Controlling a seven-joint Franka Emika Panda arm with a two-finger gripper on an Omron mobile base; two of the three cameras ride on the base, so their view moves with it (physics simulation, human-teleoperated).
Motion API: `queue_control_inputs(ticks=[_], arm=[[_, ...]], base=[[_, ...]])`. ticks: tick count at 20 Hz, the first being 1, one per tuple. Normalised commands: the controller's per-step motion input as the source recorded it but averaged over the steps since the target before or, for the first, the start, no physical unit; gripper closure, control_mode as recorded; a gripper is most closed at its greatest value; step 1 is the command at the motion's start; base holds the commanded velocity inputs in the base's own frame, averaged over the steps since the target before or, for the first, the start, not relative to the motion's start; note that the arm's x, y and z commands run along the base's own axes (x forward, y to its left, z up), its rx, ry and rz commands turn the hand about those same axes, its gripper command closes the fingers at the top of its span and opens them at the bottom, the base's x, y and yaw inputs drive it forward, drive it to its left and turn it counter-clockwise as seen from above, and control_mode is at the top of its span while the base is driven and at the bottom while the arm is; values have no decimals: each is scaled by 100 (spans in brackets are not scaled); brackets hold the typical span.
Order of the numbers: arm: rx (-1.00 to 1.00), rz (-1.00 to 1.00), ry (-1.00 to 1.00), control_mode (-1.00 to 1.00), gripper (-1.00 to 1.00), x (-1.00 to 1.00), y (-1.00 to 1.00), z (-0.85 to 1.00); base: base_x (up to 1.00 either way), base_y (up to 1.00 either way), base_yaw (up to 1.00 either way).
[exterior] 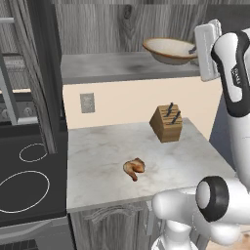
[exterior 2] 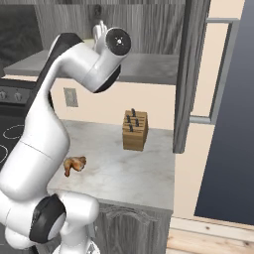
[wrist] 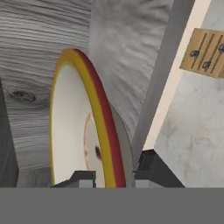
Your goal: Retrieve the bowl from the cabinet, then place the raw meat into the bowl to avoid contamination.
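the gripper point(wrist: 114, 177) pinches the rim of the bowl point(exterior: 170, 50), lifted just above the cabinet point(exterior: 122, 66) shelf. draw it out level, then lower beside the raw meat point(exterior: 134, 168).

The white jointed arm rises from the base, elbow bent low, forearm reaching up and forward at shelf height. Its two-finger tool point(wrist: 114, 178) is rolled sideways, dark fingertips point(wrist: 83, 178) pinched on the rim of the beige bowl point(exterior: 168, 50).
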Motion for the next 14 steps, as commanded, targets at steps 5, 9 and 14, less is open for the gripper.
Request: queue_control_inputs(ticks=[5, 9, 14], arm=[[-4, 0, 0, -100, 100, -75, 18, 3], [-2, 1, 0, -100, 100, -87, 18, 9], [-1, 5, 2, -100, 100, -86, 21, 8]], base=[[0, 0, 0], [0, 0, 0], [0, 0, 0]])
